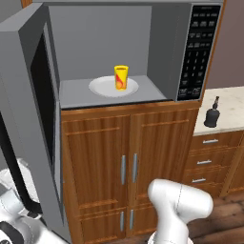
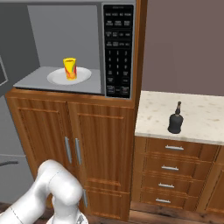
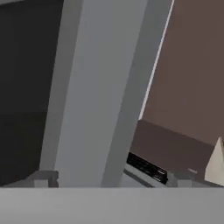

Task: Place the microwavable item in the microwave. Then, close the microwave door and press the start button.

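Observation:
The microwavable item, a small yellow cup (image 1: pixel 121 77) (image 2: pixel 70 68) with a red mark, stands upright on the white round plate (image 1: pixel 101 87) (image 2: pixel 57 78) inside the microwave (image 1: pixel 107 33) (image 2: pixel 61 26). The microwave door (image 1: pixel 28 95) is swung wide open to the left, its dark curved handle (image 1: pixel 14 167) low on the outer side. In the hand view my gripper (image 3: pixel 113 178) is open, its fingertips (image 3: pixel 43 178) far apart, close up against the grey edge of the microwave door (image 3: pixel 87 96). Nothing is held.
The black keypad panel (image 1: pixel 196 52) (image 2: pixel 118 48) is on the microwave's right. Brown cabinet doors (image 1: pixel 128 157) (image 2: pixel 72 135) lie below it. A black bottle (image 1: pixel 211 114) (image 2: pixel 176 120) stands on the pale counter (image 2: pixel 197 113) to the right, above drawers (image 2: pixel 175 162).

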